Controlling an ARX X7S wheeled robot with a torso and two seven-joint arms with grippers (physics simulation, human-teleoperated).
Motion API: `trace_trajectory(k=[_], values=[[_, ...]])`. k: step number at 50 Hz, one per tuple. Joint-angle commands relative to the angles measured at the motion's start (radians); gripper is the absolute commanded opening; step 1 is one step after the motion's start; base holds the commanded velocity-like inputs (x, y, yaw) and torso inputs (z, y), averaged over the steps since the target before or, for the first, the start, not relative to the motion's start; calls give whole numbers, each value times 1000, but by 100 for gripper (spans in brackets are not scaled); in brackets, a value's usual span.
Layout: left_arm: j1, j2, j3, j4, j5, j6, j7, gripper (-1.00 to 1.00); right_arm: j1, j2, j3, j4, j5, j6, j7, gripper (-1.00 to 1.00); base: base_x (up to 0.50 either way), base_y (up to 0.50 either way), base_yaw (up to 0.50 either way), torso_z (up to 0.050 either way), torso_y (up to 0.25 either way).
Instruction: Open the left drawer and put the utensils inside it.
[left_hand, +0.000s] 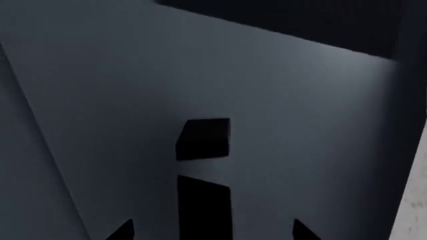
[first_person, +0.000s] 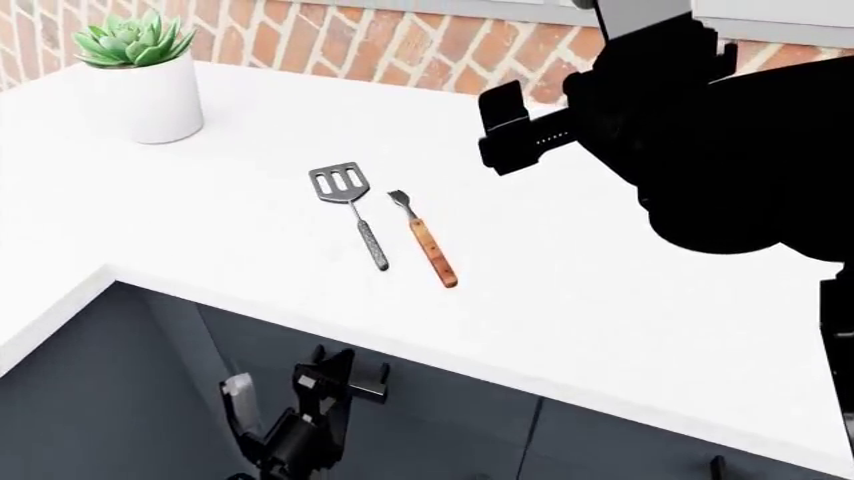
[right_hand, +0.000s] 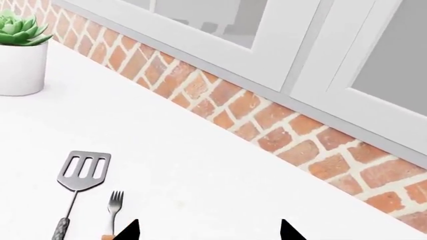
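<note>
The utensils lie side by side on the white counter (first_person: 200, 230): a grey slotted spatula (first_person: 350, 205) (right_hand: 83, 171) and a wooden-handled fork (first_person: 427, 242) (right_hand: 115, 202). Below the counter edge is the left drawer (first_person: 441, 405) (left_hand: 287, 125), dark slate-blue and closed. My left gripper (first_person: 344, 368) (left_hand: 213, 231) is open at the drawer's front, and the black bar handle (left_hand: 203, 200) runs between its fingertips. Open and empty, my right gripper (first_person: 497, 128) (right_hand: 210, 231) hangs above the counter to the right of the utensils.
A succulent in a white pot (first_person: 140, 85) (right_hand: 20, 65) stands at the counter's back left. A brick backsplash (right_hand: 267, 120) runs along the rear under white wall cabinets (right_hand: 280, 35). A second drawer front (first_person: 641, 445) adjoins on the right.
</note>
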Motion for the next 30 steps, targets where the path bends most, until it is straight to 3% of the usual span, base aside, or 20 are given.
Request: trace_trajectory(k=[1, 2, 3, 22, 24, 30], values=[[-28, 1, 5, -44, 6, 20, -9, 100, -3, 6, -6, -4, 1, -9, -2, 100, 0, 0, 0, 0, 0], [-26, 0, 5, -41, 6, 19, -13, 100, -3, 6, -5, -6, 4, -9, 0, 100, 0, 0, 0, 0, 0], [-26, 0, 6, -44, 5, 18, -15, -100, -2, 7, -5, -6, 6, -9, 1, 100, 0, 0, 0, 0, 0], [-55, -1, 15, -120, 10, 44, 22, -100, 10, -1, -23, 35, 34, 10, 53, 100, 0, 0, 0, 0, 0], [-22, -3, 4, -42, -10, 23, -22, -100, 11, -9, -37, 47, 37, 23, 74, 100, 0, 0, 0, 0, 0], [-19, -3, 5, -34, -14, 22, -27, -100, 12, -7, -41, 47, 38, 20, 74, 100, 0, 0, 0, 0, 0]])
